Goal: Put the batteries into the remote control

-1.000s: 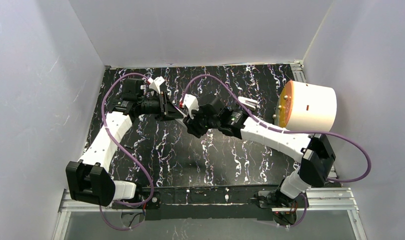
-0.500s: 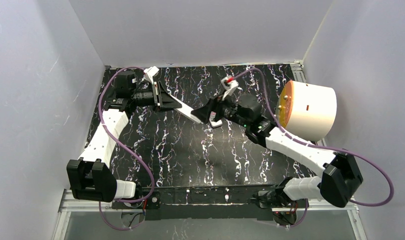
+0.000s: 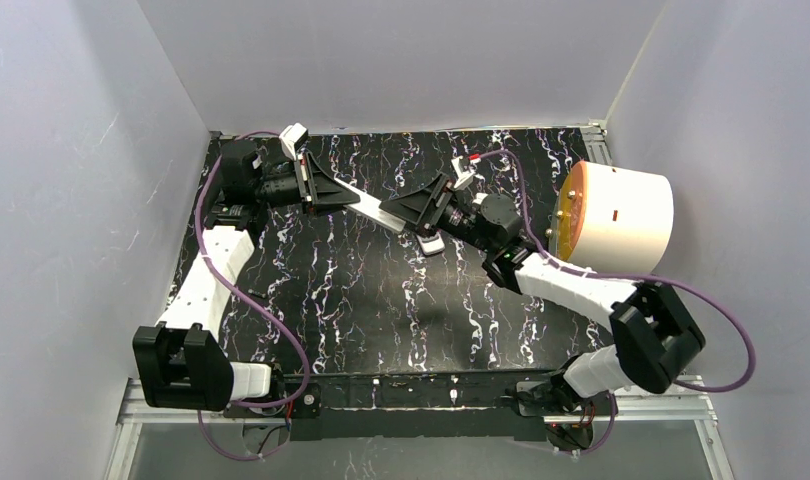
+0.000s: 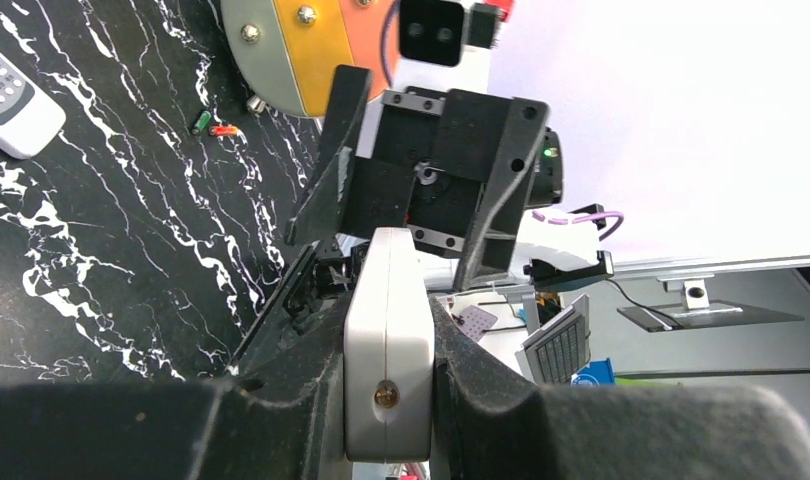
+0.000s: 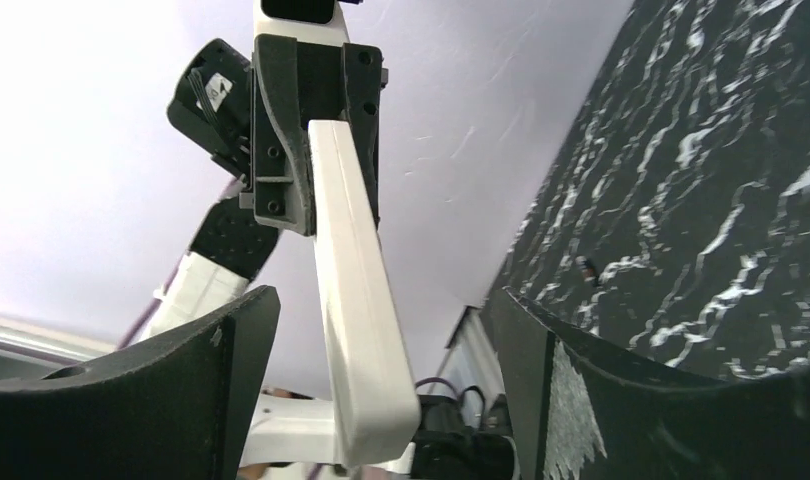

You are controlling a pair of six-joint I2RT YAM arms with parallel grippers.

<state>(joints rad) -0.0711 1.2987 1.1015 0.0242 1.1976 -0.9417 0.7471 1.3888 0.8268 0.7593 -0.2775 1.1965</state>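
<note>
Above the tabletop (image 4: 131,250), the remote control (image 4: 386,300) is clamped in the closed left end effector (image 4: 386,395) and straddled, untouched, by the wide-open right end effector (image 5: 384,292), whose off-centre closing could lever it loose, while the batteries (image 4: 213,126) lie beyond, unloaded.

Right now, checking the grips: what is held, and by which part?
The left gripper clamps the white remote by one end; the right gripper stands open around its free end, not gripping.
</note>
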